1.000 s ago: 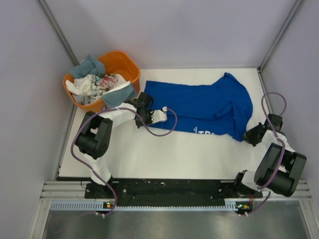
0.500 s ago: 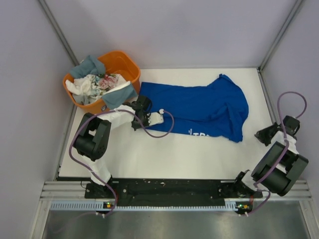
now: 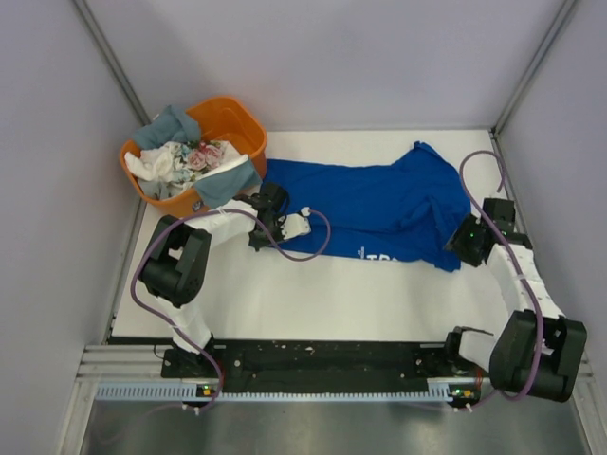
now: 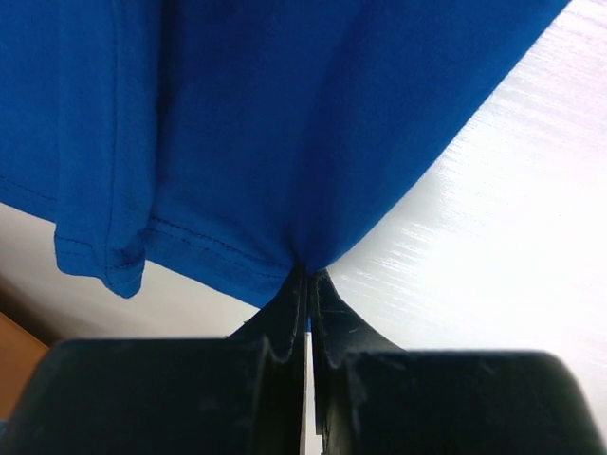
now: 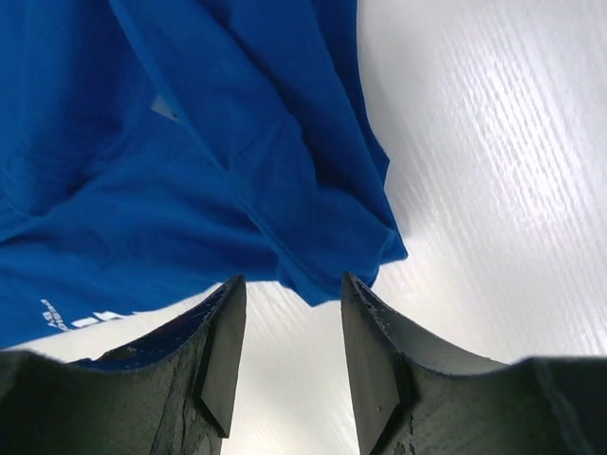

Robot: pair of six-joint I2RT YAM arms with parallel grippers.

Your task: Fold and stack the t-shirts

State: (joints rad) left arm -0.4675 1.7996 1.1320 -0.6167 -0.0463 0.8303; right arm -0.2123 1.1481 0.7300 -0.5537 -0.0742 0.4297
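Observation:
The royal blue t-shirt (image 3: 379, 201) lies spread and rumpled across the middle of the white table, white lettering at its near edge. My left gripper (image 3: 268, 216) is shut on the shirt's left hem; in the left wrist view the blue cloth (image 4: 285, 133) is pinched between the closed jaws (image 4: 308, 275). My right gripper (image 3: 462, 248) is open at the shirt's right end. In the right wrist view its fingers (image 5: 289, 294) stand apart just short of a blue cloth corner (image 5: 322, 256), holding nothing. Grey-blue, white and floral shirts (image 3: 190, 156) fill the tub.
The orange plastic tub (image 3: 232, 123) stands at the back left, close behind my left gripper. Grey walls enclose the table (image 3: 313, 294) on three sides. Purple cables loop from both arms. The black rail runs along the near edge.
My right arm rose and its gripper opened at the shirt's right end. The left gripper held the hem in place.

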